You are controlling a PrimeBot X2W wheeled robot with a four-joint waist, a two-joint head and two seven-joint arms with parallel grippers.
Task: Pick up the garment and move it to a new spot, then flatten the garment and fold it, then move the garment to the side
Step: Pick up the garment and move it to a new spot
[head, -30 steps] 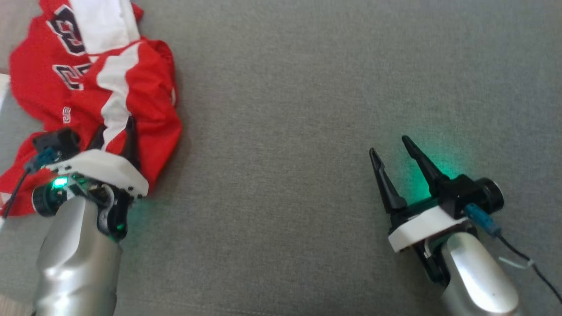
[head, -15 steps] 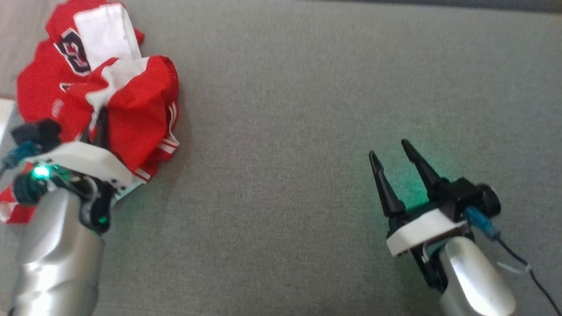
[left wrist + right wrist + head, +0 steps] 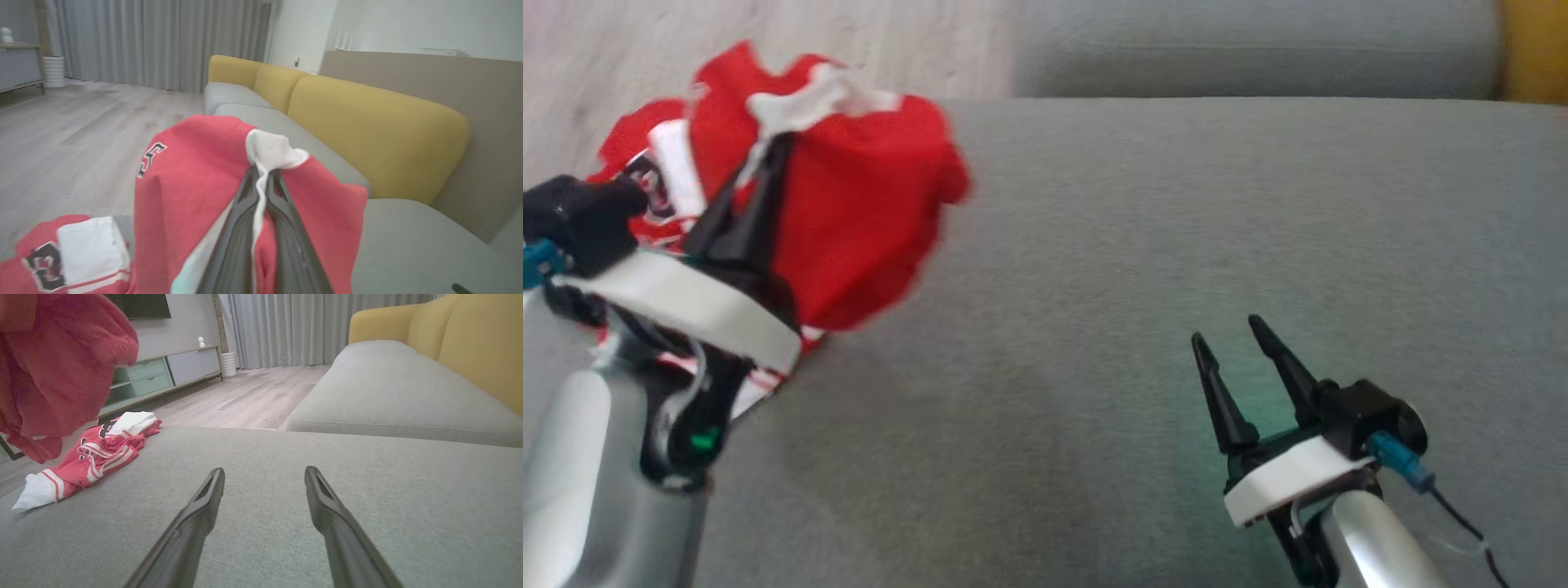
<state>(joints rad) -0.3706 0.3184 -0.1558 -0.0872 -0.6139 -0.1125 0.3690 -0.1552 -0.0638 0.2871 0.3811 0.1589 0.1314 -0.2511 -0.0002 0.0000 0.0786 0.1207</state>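
Left end effector (image 3: 778, 149) is gripping the red-and-white garment (image 3: 866, 220) above the grey sofa seat (image 3: 1143, 245).

Its fingers (image 3: 241, 228) are pinching a white fold of cloth between them near the seat's left edge. The bunched red fabric is hanging around them, while another red garment, with dark lettering and white stripes, is lying on the cushion. The right end effector (image 3: 1225, 331) is pointing along the seat well apart at the lower right, fingers spread and holding nothing. Yellow back cushions (image 3: 367, 134) are standing behind.

grey sofa (image 3: 1176, 245), yellow cushions (image 3: 367, 134), wood floor (image 3: 245, 400)
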